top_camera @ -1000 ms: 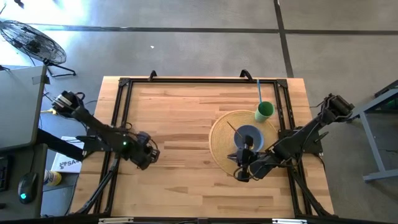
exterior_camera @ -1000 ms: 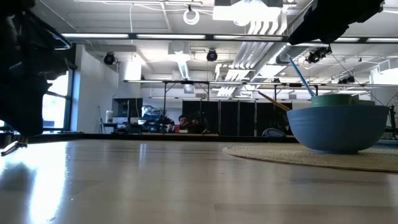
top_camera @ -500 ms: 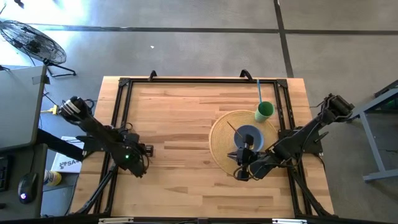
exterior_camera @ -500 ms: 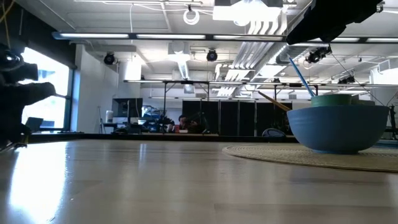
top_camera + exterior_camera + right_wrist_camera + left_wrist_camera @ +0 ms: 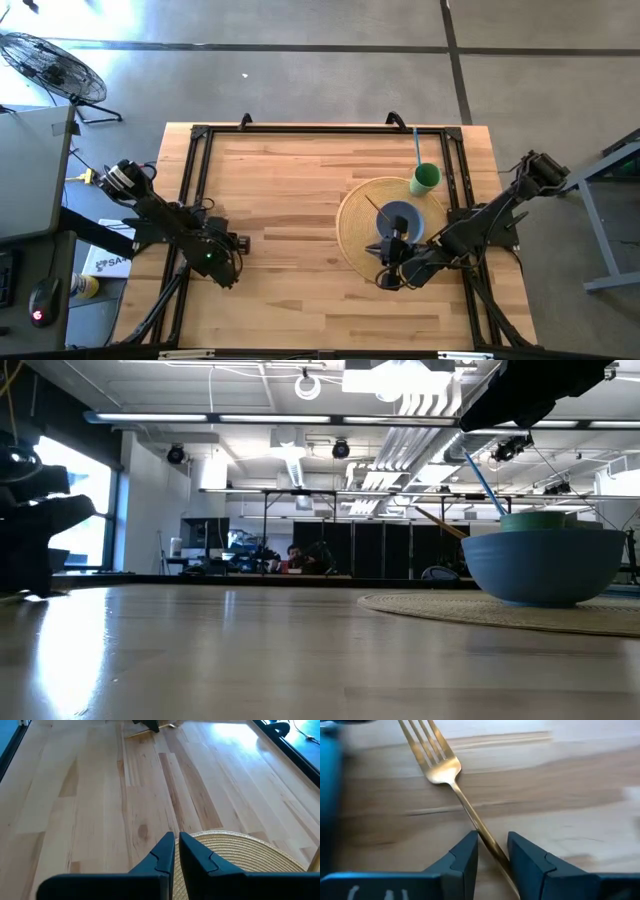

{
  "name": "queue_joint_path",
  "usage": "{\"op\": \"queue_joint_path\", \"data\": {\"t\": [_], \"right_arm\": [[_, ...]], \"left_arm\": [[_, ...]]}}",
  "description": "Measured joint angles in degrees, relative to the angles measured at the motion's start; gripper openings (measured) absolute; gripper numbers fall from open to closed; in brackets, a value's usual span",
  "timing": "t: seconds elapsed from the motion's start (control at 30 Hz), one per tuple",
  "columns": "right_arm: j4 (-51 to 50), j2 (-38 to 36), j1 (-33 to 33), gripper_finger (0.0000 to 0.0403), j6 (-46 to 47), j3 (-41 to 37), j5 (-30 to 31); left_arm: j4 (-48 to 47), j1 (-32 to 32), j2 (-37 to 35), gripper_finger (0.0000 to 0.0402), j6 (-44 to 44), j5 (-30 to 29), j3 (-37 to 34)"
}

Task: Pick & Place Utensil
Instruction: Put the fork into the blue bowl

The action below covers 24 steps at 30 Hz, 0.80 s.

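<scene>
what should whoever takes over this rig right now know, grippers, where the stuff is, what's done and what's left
Left gripper: low at the table's left edge, fingers either side of the gold fork handle; whether they grip it cannot be told. The fork looks to lie flat on the wood.
Right gripper: nearly shut, holding nothing, parked at the near rim of the woven mat.
On the mat: blue bowl with a dark stick-like utensil leaning in it; green cup holding a blue straw-like utensil.
Done: left gripper lined up on the fork.
Left: close if needed, lift, carry to the mat, presumably beside the bowl, release.
</scene>
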Motion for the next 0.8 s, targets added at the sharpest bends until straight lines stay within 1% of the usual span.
{"op": "queue_joint_path", "data": {"t": [0.13, 0.2, 0.33, 0.53, 0.73, 0.8], "right_arm": [[0.0, 0.0, 0.0, 0.0019, 0.0, 0.0, 0.0], [0.1, 0.0, 0.0, 0.0019, 0.0, 0.0, 0.0], [0.1, 0.0, 0.0, 0.0019, 0.0, 0.0, 0.0], [0.2, 0.0, 0.0, 0.0019, 0.0, 0.0, 0.0], [0.3, 0.0, 0.0, 0.0019, 0.0, 0.0, 0.0], [0.3, 0.0, 0.0, 0.0019, 0.0, 0.0, 0.0]], "left_arm": [[5.5, 0.0, 0.0, 0.0104, 3.3, -5.6, 0.0], [6.8, 0.0, 0.0, 0.0104, 4.9, -7.9, 0.1], [10.4, 0.4, 0.0, 0.0104, 9.8, -11.0, 0.1], [14.3, 5.6, 3.1, 0.0104, 16.4, -9.1, 0.3], [18.7, 8.6, 4.6, 0.0103, 23.1, -12.0, 0.3], [19.0, 8.7, 4.7, 0.0094, 24.2, -12.4, 0.7]]}}
